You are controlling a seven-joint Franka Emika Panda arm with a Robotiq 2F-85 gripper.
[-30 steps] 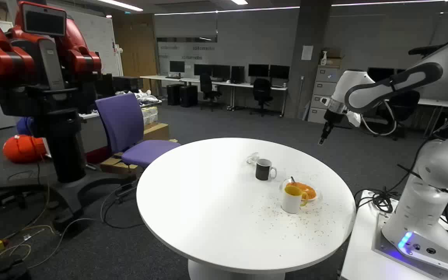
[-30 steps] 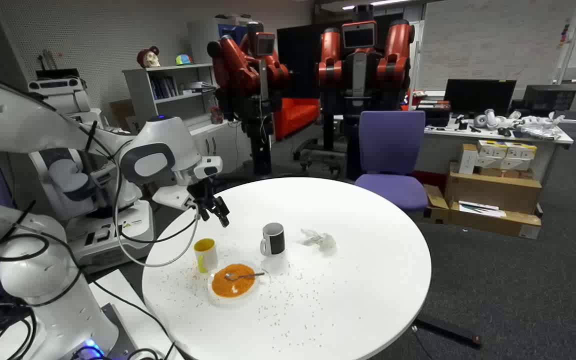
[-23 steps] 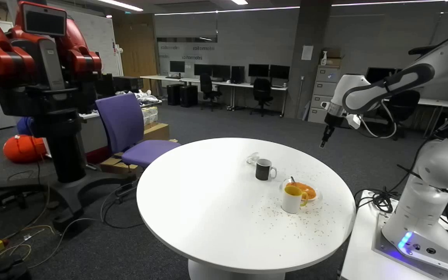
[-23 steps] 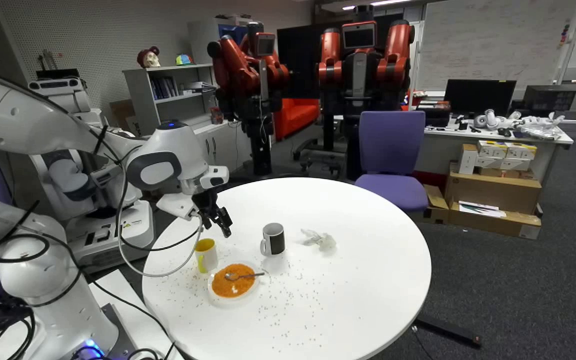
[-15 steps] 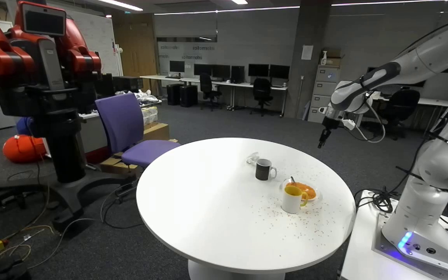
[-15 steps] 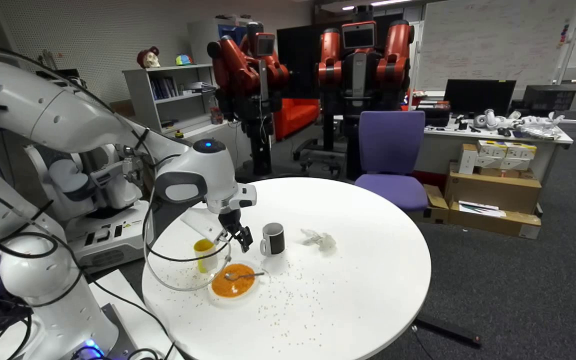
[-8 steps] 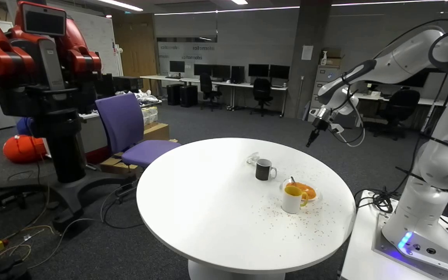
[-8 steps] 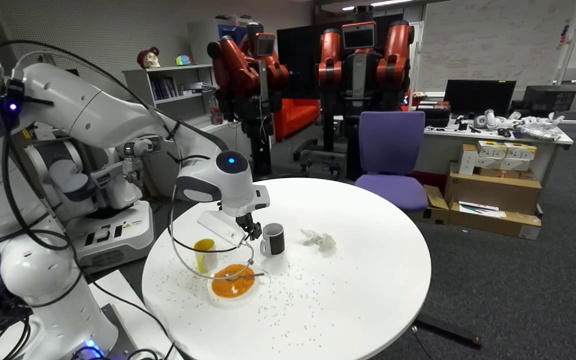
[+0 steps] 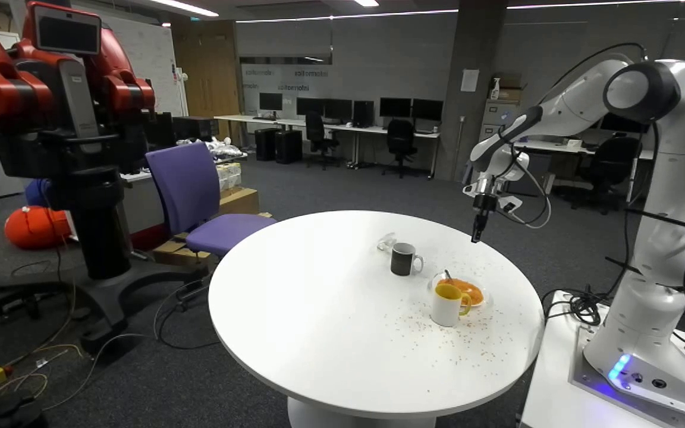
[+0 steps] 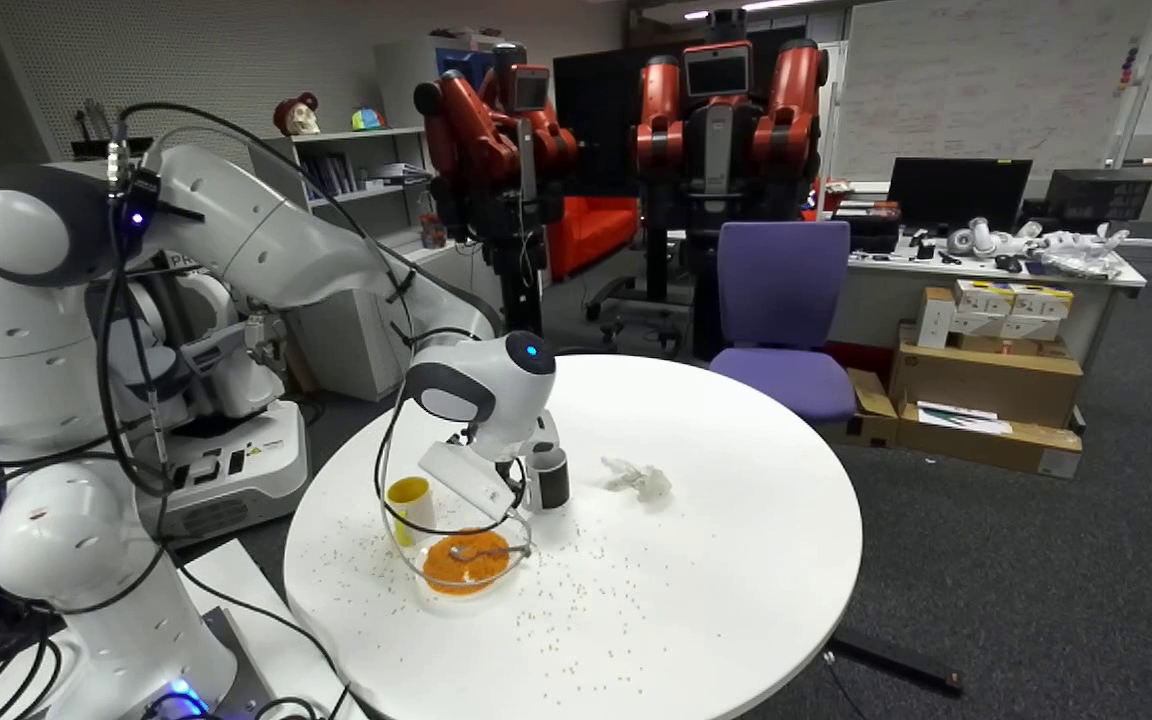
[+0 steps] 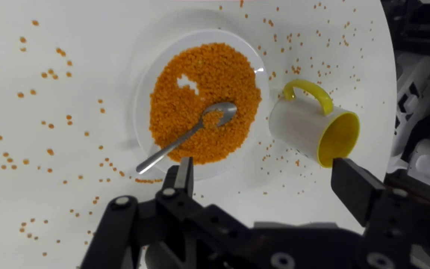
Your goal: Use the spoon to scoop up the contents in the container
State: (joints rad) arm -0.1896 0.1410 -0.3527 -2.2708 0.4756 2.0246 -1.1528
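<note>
In the wrist view, the container, a shallow white bowl (image 11: 143,108), is filled with the contents, orange grains (image 11: 218,63). A metal spoon (image 11: 181,139) lies on the grains with its bowl holding some of them; its handle sticks out over the rim towards the lower left. My gripper (image 11: 262,163) is open, its fingers wide apart with nothing between them. The left finger (image 11: 184,175) appears just below the rim, not far from the handle's end. In an exterior view the gripper (image 9: 475,239) hangs above the table, higher than the container, pointing down.
A white mug with yellow inside (image 11: 297,123) stands right beside the container. A black-and-white mug (image 9: 402,260) and crumpled clear plastic (image 10: 641,480) are farther across the round white table (image 9: 319,333). Loose grains are scattered around. A cable loop (image 10: 386,440) hangs off the arm.
My arm has swung over the table and the gripper has come lower, to near the black-and-white mug as seen in an exterior view. The spoon, container and mugs have not moved.
</note>
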